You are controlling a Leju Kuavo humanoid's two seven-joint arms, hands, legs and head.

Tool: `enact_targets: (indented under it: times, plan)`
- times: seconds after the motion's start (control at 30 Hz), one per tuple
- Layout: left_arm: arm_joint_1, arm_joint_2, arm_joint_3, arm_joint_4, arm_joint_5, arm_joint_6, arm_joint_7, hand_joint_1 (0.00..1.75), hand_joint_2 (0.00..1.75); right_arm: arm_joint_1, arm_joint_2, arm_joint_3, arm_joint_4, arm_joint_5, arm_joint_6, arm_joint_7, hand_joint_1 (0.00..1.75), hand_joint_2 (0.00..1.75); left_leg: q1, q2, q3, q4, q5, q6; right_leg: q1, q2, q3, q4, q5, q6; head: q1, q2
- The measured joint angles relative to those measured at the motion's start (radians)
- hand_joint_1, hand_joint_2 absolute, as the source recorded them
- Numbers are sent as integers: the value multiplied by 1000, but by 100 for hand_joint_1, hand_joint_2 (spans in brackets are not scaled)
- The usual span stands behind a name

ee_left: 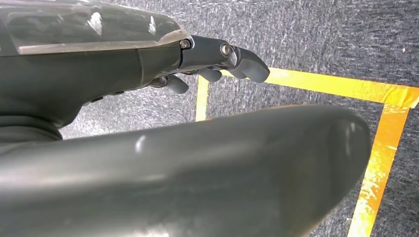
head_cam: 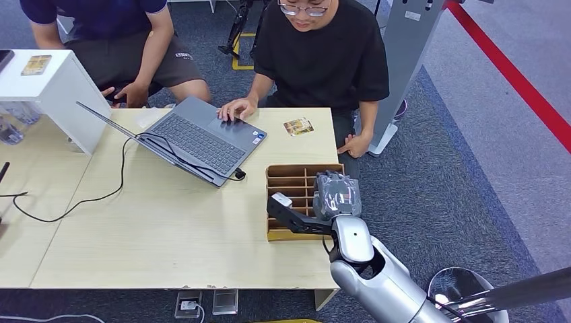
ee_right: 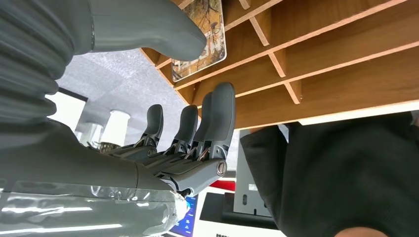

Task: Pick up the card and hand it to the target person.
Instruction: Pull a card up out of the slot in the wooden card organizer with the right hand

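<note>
The robot's right hand (head_cam: 334, 195) hovers over the wooden divider tray (head_cam: 289, 180), fingers spread and holding nothing, thumb near the card (ee_right: 200, 47) lying in a compartment; pickup and handover both appear to remain.

Even, bright indoor light falls from above across the head view, leaving the pale wooden table (head_cam: 168, 229) clearly lit with only soft, short shadows under the open grey laptop (head_cam: 195, 138), and detail stays sharp out to the edges. In the left wrist view the thick grey thumb (ee_left: 197, 173) fills the foreground badly out of focus, while white glare streaks the glossy cover. The right wrist view is sharp on the brown wooden divider tray (ee_right: 321, 59), with glare on the clear cover near the wrist.
</note>
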Motion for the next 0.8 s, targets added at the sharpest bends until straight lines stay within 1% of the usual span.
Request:
enact_targets:
  times: [0.8]
  plan:
    - [-1, 0, -10, 0, -7, 3, 6, 0, 0, 20, -7, -11, 11, -32, -14, 0, 91, 175, 0, 0, 0, -1, 1, 0, 0, 0, 0, -1, 1, 0, 0, 0]
